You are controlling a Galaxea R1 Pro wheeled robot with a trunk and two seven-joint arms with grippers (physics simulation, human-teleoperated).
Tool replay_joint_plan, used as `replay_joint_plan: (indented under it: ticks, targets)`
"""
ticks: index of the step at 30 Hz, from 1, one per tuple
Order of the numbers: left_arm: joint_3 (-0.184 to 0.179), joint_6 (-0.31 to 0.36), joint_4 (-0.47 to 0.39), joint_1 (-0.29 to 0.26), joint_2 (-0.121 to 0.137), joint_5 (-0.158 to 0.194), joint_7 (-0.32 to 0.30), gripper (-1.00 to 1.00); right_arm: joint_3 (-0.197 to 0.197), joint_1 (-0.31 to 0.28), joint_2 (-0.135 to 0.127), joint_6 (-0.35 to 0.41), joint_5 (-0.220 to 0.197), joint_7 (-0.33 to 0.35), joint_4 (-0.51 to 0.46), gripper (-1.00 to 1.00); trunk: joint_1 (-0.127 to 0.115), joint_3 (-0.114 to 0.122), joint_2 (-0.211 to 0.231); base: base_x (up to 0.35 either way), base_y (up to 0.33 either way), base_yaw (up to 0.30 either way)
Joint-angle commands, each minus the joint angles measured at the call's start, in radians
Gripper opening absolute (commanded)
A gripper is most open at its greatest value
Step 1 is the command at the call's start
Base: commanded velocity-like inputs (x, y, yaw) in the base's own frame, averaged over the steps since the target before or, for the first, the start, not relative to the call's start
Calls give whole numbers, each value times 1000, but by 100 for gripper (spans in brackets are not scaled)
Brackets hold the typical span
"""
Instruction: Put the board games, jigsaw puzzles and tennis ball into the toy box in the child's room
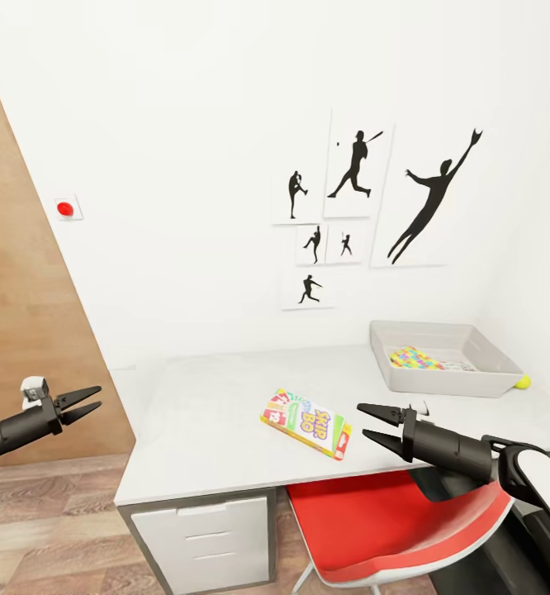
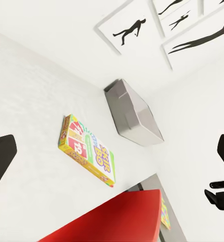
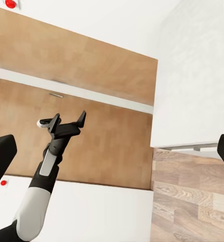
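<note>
On the table (image 1: pixel 201 397), the board game (image 1: pixel 306 422) lies just beside the open, empty right hand (image 1: pixel 374 426).

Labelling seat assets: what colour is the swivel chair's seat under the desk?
Red, on the swivel chair's moulded seat; clearest in the head view.

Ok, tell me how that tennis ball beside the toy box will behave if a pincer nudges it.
The tennis ball is round and lies free on the table, so it would probably roll at a light touch. It lies against the toy box, whose wall might stop it that way. It looks small, so it is likely light.
</note>
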Motion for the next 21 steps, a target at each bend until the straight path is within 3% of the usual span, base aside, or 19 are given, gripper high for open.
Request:
replay_joint_plan:
  ticks: [1,14,17,19,21]
  targets:
    - [0,9,0,-1,0,2,-2,100,0,-1,-1,2,-2,-2,0,100,1,-2,-2,0,0,56]
    - [2,8,0,-1,2,-1,-2,100,1,-1,2,-6,-1,-28,-3,100,1,-2,-2,40,0,5]
    - [2,8,0,-1,6,-1,-1,100,2,-1,3,-7,-1,-116,-4,100,1,-2,-2,1,0,0]
    - [2,8,1,-1,8,-1,-1,100,3,-9,10,-8,-1,-219,-3,100,1,-2,-2,0,0,0]
    - [2,8,1,-1,8,-1,0,100,1,-67,19,-8,-3,-341,-4,100,1,-2,-2,0,0,0]
